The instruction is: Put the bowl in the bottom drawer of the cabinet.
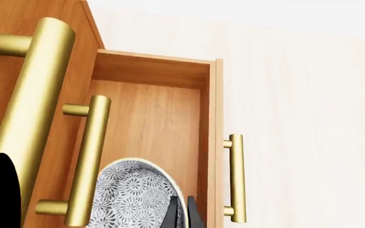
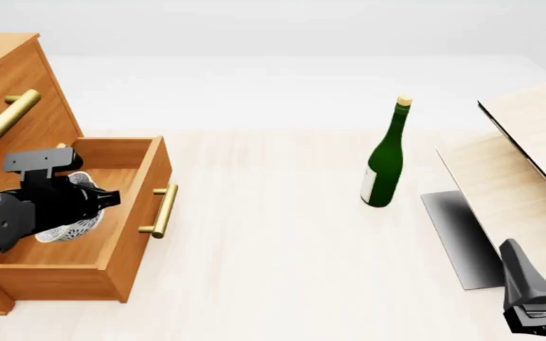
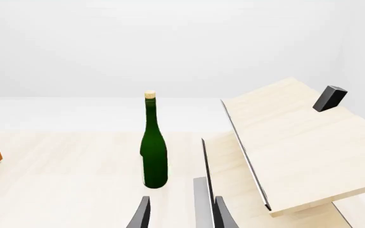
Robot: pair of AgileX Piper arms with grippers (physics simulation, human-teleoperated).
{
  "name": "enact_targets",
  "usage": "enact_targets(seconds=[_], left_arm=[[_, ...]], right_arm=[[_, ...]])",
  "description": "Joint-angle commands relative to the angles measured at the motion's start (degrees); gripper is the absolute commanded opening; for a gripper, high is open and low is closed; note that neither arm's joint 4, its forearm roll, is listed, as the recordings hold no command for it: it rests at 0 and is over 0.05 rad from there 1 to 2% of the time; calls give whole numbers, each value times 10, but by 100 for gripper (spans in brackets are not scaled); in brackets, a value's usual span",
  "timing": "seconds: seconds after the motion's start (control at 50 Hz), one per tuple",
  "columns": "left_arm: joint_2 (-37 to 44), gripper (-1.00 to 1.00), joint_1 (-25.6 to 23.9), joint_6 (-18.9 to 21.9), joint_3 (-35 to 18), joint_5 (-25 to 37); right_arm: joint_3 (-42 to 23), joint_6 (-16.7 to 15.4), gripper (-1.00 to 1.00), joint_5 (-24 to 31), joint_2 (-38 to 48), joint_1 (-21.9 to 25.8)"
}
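The speckled white bowl (image 2: 72, 227) hangs tilted inside the open bottom drawer (image 2: 151, 186) of the orange-brown cabinet (image 2: 12, 89). My left gripper (image 1: 182, 211) is shut on the rim of the bowl (image 1: 135, 194), one dark finger on each side of it. The drawer floor (image 1: 160, 118) and its brass handle (image 1: 235, 178) lie beyond the bowl. In the front view the left arm covers much of the bowl. My right gripper (image 3: 182, 213) stands open and holds nothing, low at the front right of the table (image 2: 542, 264), far from the cabinet.
A tall green bottle (image 2: 384, 160) stands mid-table. Pale light-wood boards (image 2: 529, 163) lean at the right over a grey base plate (image 2: 458, 238), with a small black block (image 3: 330, 98) on the upper board. An upper drawer's brass handle (image 2: 6, 117) juts out above the open drawer.
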Motion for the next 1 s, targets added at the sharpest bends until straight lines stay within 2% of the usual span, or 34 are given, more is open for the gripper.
enact_targets(seconds=[0.02,0.22,1.0], left_arm=[[19,-100,15,9,-2,-17],[35,-100,33,19,-10,-27],[99,-100,45,20,-4,-80]], right_arm=[[0,0,100,0,0,0],[0,0,100,0,0,0],[0,0,100,0,0,0]])
